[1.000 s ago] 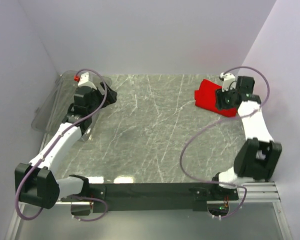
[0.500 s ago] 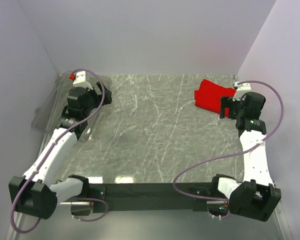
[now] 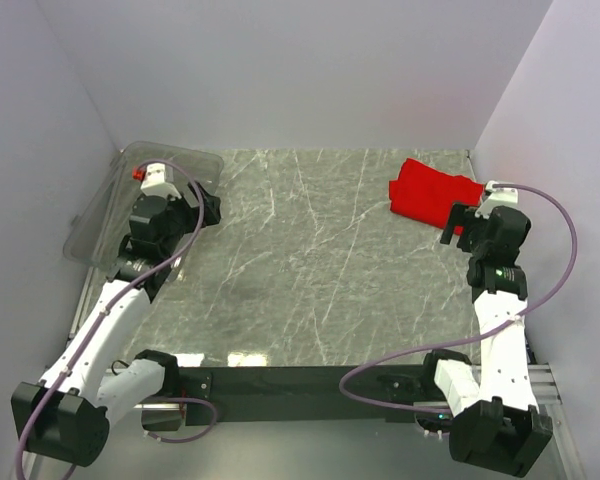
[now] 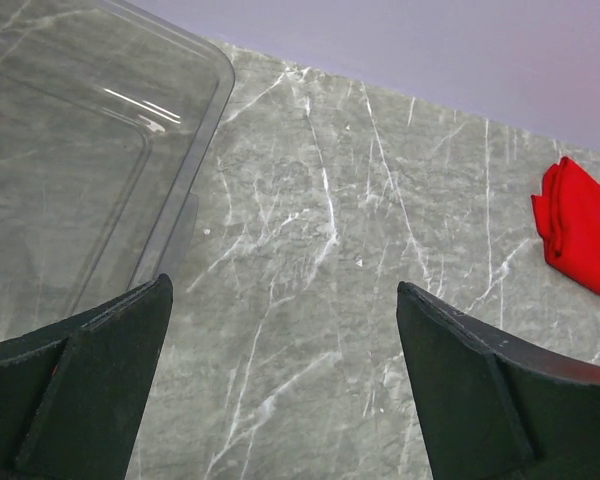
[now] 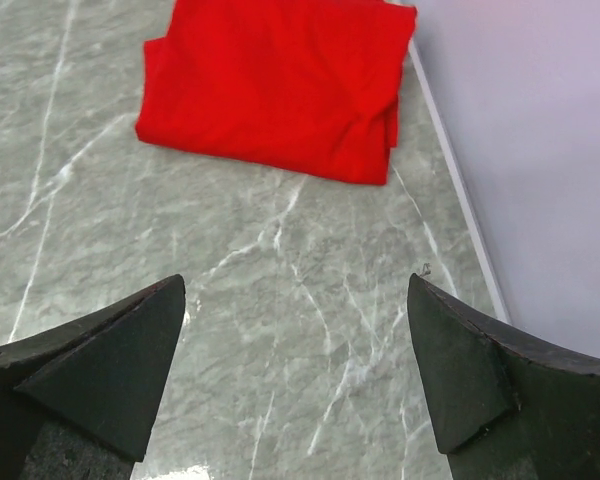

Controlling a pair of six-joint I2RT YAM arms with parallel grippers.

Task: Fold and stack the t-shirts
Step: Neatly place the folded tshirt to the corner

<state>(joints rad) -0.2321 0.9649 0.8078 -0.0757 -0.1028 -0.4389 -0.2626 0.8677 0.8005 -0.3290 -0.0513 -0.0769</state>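
Right hand (image 5: 294,290) spread wide, red t-shirt (image 5: 280,85) ahead, seemingly apart

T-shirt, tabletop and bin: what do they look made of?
T-shirt: soft matte red fabric, likely a cotton knit; folded layers and soft creases show.
Tabletop: grey-green marble look with white veins and slight gloss; possibly laminate.
Bin: clear rigid plastic; the surface beneath shows through.

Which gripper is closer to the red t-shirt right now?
Right. The right gripper hangs open just on the near side of the folded red t-shirt, not touching it; the left gripper is across the table beside the clear bin.
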